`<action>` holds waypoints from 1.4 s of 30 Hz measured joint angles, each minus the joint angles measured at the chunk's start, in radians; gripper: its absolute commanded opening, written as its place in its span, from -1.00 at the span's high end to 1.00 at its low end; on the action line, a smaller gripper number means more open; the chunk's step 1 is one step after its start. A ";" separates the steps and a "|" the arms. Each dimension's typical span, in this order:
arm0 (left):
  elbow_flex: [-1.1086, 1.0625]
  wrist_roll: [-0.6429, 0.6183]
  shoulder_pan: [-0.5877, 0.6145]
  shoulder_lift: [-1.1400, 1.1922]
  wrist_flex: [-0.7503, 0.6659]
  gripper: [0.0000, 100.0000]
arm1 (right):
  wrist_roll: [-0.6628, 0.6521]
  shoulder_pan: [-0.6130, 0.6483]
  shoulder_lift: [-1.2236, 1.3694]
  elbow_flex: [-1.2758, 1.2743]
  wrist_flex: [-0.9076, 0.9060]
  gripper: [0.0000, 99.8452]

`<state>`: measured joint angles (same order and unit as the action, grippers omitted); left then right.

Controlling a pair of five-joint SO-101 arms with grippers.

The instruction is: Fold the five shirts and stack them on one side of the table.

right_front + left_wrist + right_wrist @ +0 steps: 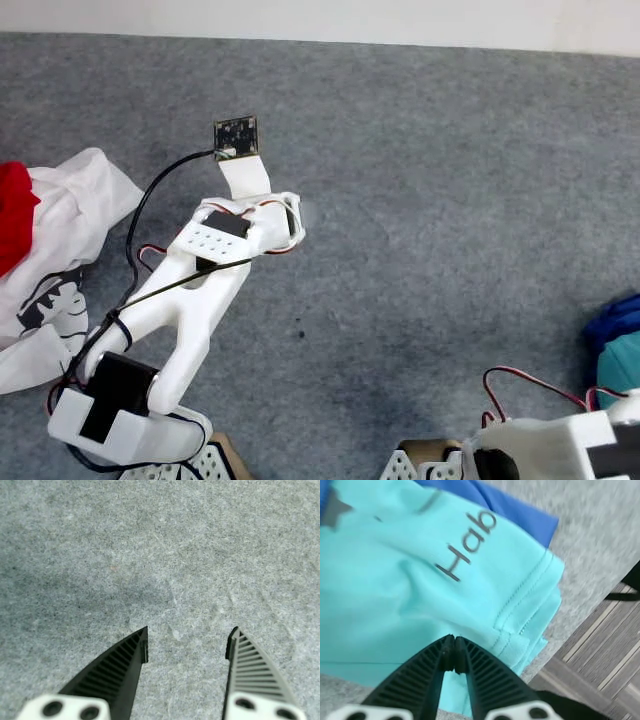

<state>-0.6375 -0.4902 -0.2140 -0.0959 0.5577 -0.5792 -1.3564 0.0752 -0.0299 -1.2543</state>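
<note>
Now I have both hands over the counter (150,555).
My left hand (190,630) is spread apart above bare grey surface; my right hand (454,641) is pressed together over the turquoise shirt (395,590), with the blue shirt (515,510) beyond it.

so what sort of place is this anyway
Likely a robot test bench, not a home: a grey felt-covered table, the left arm and right arm based along one edge, and shirts lying at its sides, a white shirt one side, a teal shirt the other.
</note>
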 measured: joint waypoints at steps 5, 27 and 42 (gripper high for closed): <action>0.000 0.000 0.000 0.000 0.000 0.46 | -0.038 -0.018 0.035 -0.064 0.037 0.99; 0.000 0.000 0.000 0.000 0.000 0.46 | -0.135 0.046 0.025 -0.328 -0.029 0.99; 0.041 0.000 0.121 -0.044 0.114 0.46 | 0.189 0.319 -0.433 -0.083 -0.201 0.99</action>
<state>-0.5961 -0.4902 -0.0928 -0.1404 0.6713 -0.3905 -1.0372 -0.3575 -0.1128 -1.4553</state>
